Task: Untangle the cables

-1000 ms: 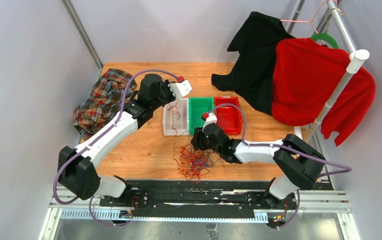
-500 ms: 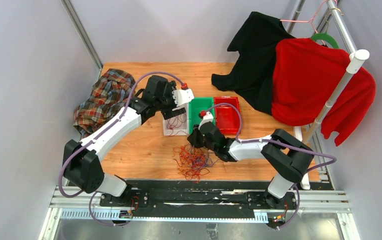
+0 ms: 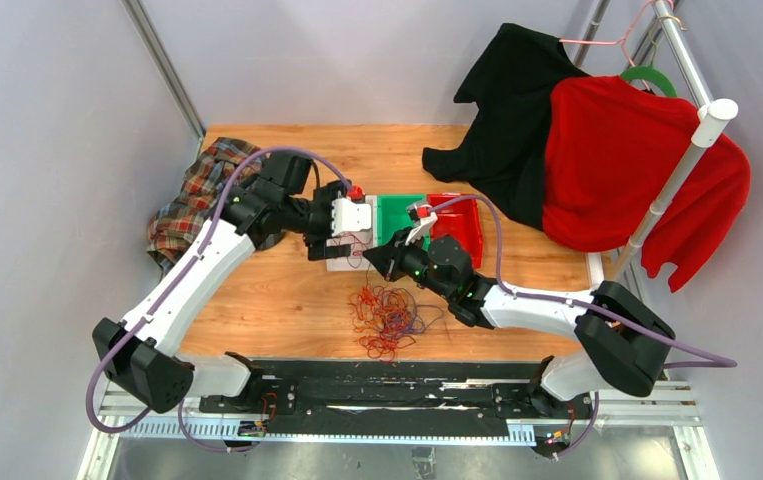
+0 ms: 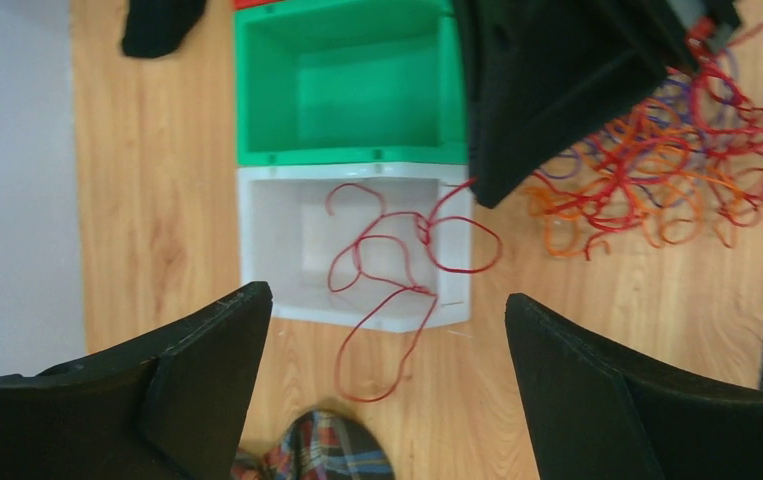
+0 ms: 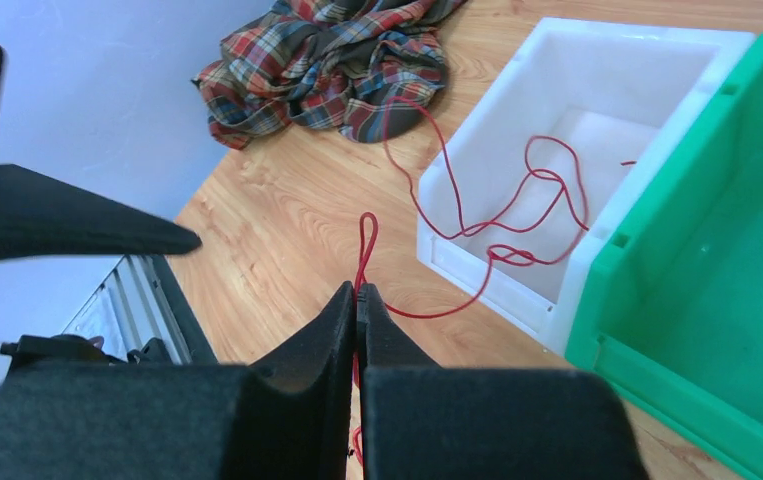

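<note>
Cables (image 3: 387,318): tangled heap on the table (image 3: 287,290), on the near side of my right gripper (image 5: 357,295), which is pinched shut on one red cable (image 5: 365,240). My left gripper (image 4: 387,300), fingers wide apart, hovers over the white bin (image 4: 254,250).

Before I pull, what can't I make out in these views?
Right wrist: the shut right gripper hides where the pinched red cable runs below it.
Left wrist: the right gripper covers the tangle on its left; the frame edge cuts its right.
Top: the left gripper overhangs much of the white bin.
</note>
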`<state>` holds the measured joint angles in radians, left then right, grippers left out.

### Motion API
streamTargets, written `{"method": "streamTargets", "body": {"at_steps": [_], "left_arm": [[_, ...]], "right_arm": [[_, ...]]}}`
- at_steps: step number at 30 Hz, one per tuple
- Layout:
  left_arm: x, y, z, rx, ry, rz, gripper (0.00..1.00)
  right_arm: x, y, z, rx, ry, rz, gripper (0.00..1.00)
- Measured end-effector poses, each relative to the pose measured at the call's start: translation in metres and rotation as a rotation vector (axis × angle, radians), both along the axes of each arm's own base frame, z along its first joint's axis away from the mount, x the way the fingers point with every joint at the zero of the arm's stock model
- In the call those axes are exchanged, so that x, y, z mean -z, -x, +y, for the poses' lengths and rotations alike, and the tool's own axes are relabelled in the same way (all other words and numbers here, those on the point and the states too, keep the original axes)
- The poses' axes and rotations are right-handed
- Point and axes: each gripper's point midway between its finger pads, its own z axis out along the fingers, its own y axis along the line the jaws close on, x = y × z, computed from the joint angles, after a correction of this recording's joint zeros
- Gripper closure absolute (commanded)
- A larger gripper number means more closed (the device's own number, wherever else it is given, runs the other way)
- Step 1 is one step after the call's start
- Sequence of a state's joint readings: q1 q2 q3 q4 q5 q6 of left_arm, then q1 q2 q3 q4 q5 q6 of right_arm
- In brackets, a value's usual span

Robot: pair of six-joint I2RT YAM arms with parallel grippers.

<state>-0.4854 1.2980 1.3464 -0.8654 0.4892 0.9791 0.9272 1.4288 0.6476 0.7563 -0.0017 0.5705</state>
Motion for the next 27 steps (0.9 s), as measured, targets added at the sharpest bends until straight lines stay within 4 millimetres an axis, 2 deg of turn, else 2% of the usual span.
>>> {"method": "streamTargets", "body": {"at_steps": [4,8,14,18,22,24,27], "left_arm": [[0.014,0.015,-0.001,0.07,-0.017,0.053,0.15],[0.025,0.015,-0.006,0.119,-0.031,0.07,0.18],[0.045,0.015,-0.013,0.162,-0.04,0.141,0.33],[0.05,0.019,-0.017,0.187,-0.04,0.169,0.52],[0.051,0.023,-0.018,0.201,-0.04,0.18,0.95],[0.052,0.024,-0.018,0.205,-0.044,0.183,0.99],[0.054,0.022,-0.017,0.197,-0.055,0.191,0.99]], "right_arm": [[-0.005,0.008,0.005,-0.059,-0.006,-0.019,0.99],[-0.007,0.018,0.01,-0.127,-0.009,-0.036,0.99],[-0.014,0.027,0.015,-0.195,-0.018,-0.072,0.99],[-0.02,0.029,0.016,-0.214,-0.029,-0.097,0.99],[-0.023,0.031,0.017,-0.229,-0.034,-0.112,0.98],[-0.025,0.031,0.017,-0.231,-0.037,-0.12,0.9],[-0.025,0.031,0.016,-0.228,-0.039,-0.126,0.65]]}}
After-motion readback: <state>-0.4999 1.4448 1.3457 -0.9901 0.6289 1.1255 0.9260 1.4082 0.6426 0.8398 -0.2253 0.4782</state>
